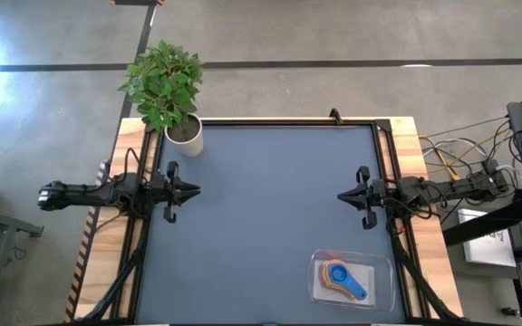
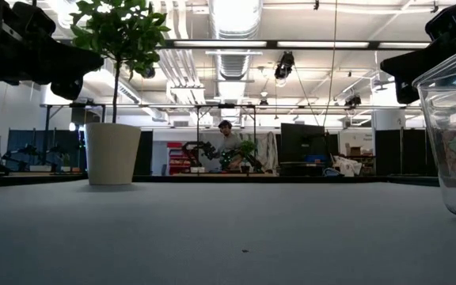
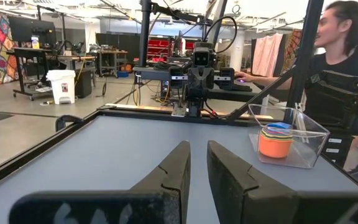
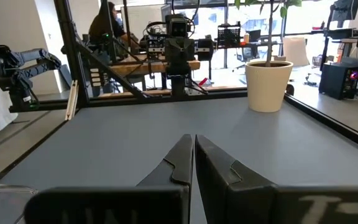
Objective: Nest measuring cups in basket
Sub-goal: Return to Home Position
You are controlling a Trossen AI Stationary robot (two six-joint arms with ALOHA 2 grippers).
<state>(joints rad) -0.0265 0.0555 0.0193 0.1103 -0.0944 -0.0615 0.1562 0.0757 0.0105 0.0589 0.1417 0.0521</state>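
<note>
The measuring cups (image 1: 343, 276) sit nested in one stack inside the clear basket (image 1: 383, 292) at the table's near right, with the blue cup on top. In the left wrist view the stack (image 3: 275, 140) shows orange at the bottom, standing on the floor of the basket (image 3: 306, 140). My left gripper (image 1: 197, 190) hovers at the table's left side, its fingers (image 3: 199, 144) a narrow gap apart and empty. My right gripper (image 1: 340, 196) hovers at the right side, above and beyond the basket, shut and empty (image 4: 193, 137).
A white plant pot (image 1: 185, 133) with a green plant stands at the table's far left corner. A black frame rail (image 1: 279, 121) runs round the blue-grey table top. People are in the room beyond the table (image 3: 340, 56).
</note>
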